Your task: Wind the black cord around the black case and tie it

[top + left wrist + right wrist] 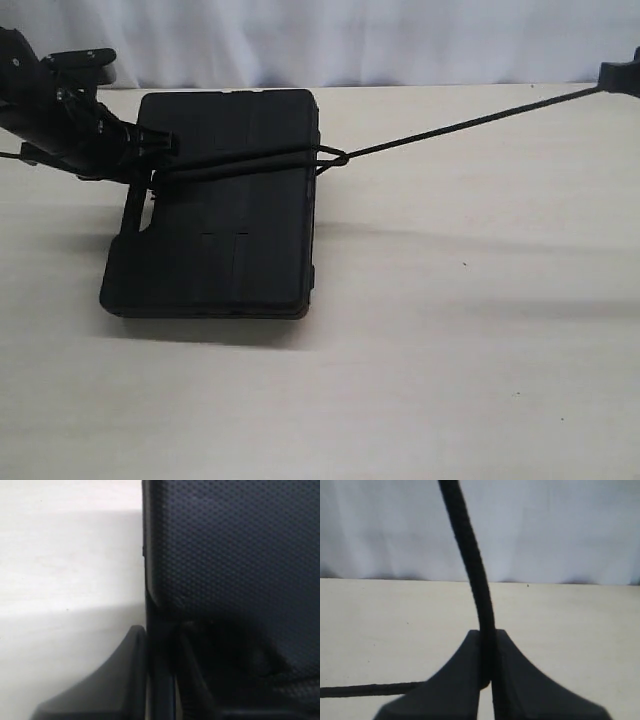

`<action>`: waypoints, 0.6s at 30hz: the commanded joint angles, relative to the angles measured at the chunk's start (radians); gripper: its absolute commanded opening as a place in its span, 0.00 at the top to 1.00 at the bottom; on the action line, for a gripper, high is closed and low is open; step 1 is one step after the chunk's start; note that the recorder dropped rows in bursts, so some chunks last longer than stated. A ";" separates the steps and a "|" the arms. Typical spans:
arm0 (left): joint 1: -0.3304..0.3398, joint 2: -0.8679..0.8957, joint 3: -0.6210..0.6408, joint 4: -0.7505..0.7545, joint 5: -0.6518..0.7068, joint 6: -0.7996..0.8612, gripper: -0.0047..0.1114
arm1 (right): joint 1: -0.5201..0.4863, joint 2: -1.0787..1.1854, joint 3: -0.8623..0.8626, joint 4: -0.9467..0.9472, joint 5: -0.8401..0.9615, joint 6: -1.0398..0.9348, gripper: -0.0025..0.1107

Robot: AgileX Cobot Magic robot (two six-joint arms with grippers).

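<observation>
Tabletop, pale cream (450, 400), fills the near field of the exterior view. On it, left of centre, lies the flat rectangular matte black case (220, 250) with rounded corners, moulded ribs and a handle slot on its left side. The thin braided black cord (250, 162) crosses the far half of the lid in two close strands and meets in a knot (337, 157) at the case's right edge. From there it runs taut through the air to the right gripper (622, 76) at the far right. The left gripper (160, 143) sits at the case's left edge, where the strands end.

Only the right wrist view shows the grip: both fingers are pressed together on the cord (475, 570), which stands up between them. The left wrist view shows the case's pebbled surface (230, 555) and one dark finger (110, 685) beside its edge. That pincer is slightly apart.

A white curtain (350, 40) closes the far side
</observation>
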 commanded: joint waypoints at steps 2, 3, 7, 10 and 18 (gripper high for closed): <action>0.025 0.007 -0.001 0.023 -0.040 -0.016 0.96 | -0.086 0.069 0.051 0.008 -0.026 -0.003 0.94; 0.025 0.014 -0.001 0.023 -0.038 -0.016 0.96 | -0.089 0.091 0.060 0.008 -0.042 -0.003 0.94; 0.025 0.046 0.001 0.021 -0.038 -0.019 0.96 | -0.089 0.176 0.068 0.013 -0.064 -0.003 0.94; 0.025 0.067 0.001 0.021 -0.055 -0.020 0.96 | -0.089 0.242 0.068 0.054 -0.073 -0.012 0.94; 0.025 0.074 0.001 0.021 -0.083 -0.020 0.96 | -0.204 0.394 0.068 0.086 -0.153 -0.013 0.94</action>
